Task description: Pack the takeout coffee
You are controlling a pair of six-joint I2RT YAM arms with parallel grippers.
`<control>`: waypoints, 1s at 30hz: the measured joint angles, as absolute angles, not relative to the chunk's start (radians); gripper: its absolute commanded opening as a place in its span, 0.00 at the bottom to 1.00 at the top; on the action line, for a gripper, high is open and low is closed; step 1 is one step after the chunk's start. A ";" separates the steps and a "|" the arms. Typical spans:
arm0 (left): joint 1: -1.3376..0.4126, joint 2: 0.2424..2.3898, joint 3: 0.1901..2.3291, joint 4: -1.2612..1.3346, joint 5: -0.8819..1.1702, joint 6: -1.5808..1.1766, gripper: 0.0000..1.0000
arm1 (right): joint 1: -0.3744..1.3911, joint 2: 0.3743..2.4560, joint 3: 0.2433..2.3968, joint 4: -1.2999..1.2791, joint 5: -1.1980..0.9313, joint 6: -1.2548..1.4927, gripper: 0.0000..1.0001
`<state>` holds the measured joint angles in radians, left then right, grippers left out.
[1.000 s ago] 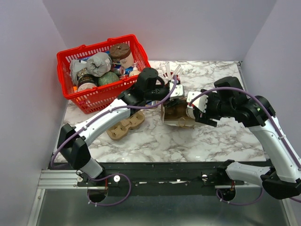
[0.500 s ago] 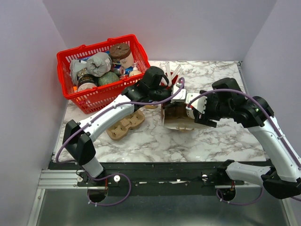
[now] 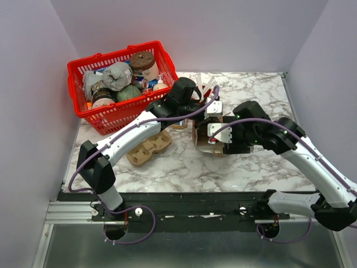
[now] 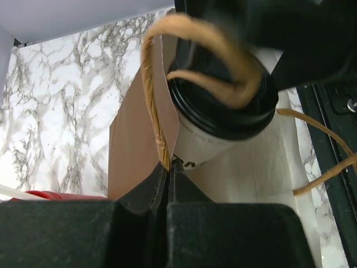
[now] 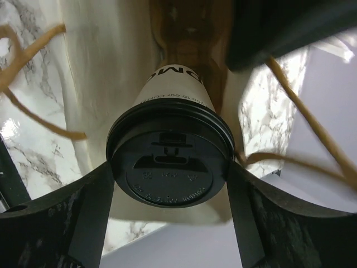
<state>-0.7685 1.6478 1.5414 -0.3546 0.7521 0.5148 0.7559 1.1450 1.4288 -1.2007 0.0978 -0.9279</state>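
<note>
The takeout coffee (image 5: 170, 170), a cream-white cup with a black lid, is held tilted with its base inside a brown paper bag (image 3: 202, 138). My right gripper (image 5: 170, 178) is shut on it, one finger (image 5: 95, 195) on each side of the lid. The left wrist view shows the cup (image 4: 198, 142) in the bag's mouth under a twine handle (image 4: 223, 84). My left gripper (image 4: 170, 164) is shut on the bag's upper edge (image 4: 158, 134), pinching the paper. From the top, both grippers meet at the bag and hide the cup.
A red basket (image 3: 120, 114) full of groceries stands at the back left. A cardboard cup carrier (image 3: 146, 148) lies left of the bag. A red cup with white cutlery (image 3: 204, 89) stands just behind the bag. The table's near edge (image 3: 184, 192) runs below the bag.
My left gripper has shut on the bag's edge. The right arm has moved left with the cup, pushing it into the bag's mouth.
</note>
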 measured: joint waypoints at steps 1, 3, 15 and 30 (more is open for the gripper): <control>-0.770 1.650 1.544 -0.350 0.752 0.505 0.02 | 0.761 1.152 1.411 -1.195 0.098 -0.937 0.01; -0.773 1.655 1.546 -0.338 0.752 0.479 0.01 | 0.767 1.157 1.385 -1.194 0.097 -0.947 0.01; -0.743 1.693 1.563 -0.255 0.754 0.325 0.00 | 0.773 1.048 1.300 -1.172 0.101 -0.963 0.00; -0.727 1.700 1.546 -0.239 0.788 0.294 0.00 | 0.773 1.147 1.284 -1.093 0.138 -0.951 0.00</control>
<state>-0.7265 1.6997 1.5459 -0.2386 0.7879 0.2935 0.7734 1.1469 1.2839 -1.0935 0.1379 -0.9508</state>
